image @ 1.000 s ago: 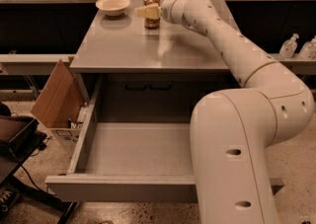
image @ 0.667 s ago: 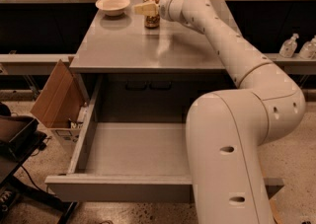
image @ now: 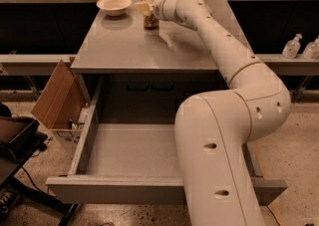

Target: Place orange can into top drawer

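- My gripper [image: 146, 9] is at the orange can [image: 150, 20], at the rear of the grey cabinet top [image: 134, 46] (grip state: cannot tell).
- The orange can stands upright near the cream bowl [image: 114, 5].
- The top drawer [image: 129, 153] is pulled open below.

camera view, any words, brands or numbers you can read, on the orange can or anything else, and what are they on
No text can be read anywhere.
orange can: mottled label, lettering too blurred to read.
pump bottles on the right shelf: labels too small to read.
cardboard box: dark printed marks, too small to read.
top drawer: plain grey, no marking.
claw, at the can on the cabinet top: no marking visible.
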### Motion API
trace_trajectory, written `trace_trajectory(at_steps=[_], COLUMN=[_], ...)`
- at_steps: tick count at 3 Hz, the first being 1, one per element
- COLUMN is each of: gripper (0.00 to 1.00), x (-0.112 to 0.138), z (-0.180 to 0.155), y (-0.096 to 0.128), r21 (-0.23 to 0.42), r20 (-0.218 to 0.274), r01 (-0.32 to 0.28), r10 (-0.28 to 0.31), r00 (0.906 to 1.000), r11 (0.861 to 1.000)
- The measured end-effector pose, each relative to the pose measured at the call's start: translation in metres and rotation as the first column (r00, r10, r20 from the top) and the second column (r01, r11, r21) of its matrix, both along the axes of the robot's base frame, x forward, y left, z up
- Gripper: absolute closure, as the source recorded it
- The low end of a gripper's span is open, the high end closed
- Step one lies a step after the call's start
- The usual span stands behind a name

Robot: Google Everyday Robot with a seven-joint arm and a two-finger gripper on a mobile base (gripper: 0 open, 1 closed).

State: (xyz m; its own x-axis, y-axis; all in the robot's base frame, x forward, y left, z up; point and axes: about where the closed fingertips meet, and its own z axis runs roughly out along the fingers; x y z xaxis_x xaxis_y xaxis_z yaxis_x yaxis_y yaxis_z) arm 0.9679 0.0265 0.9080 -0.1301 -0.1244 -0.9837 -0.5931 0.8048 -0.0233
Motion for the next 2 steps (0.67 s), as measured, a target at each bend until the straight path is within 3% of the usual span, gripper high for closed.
trace_trajectory(at_steps=[2], gripper=[1.0], x=[-0.0006], z=[-0.0024], y=[0.006], r21=[0.009], r20=[-0.002], r01=[-0.012], r10=[0.012], r00=[0.9999], r11=[1.0])
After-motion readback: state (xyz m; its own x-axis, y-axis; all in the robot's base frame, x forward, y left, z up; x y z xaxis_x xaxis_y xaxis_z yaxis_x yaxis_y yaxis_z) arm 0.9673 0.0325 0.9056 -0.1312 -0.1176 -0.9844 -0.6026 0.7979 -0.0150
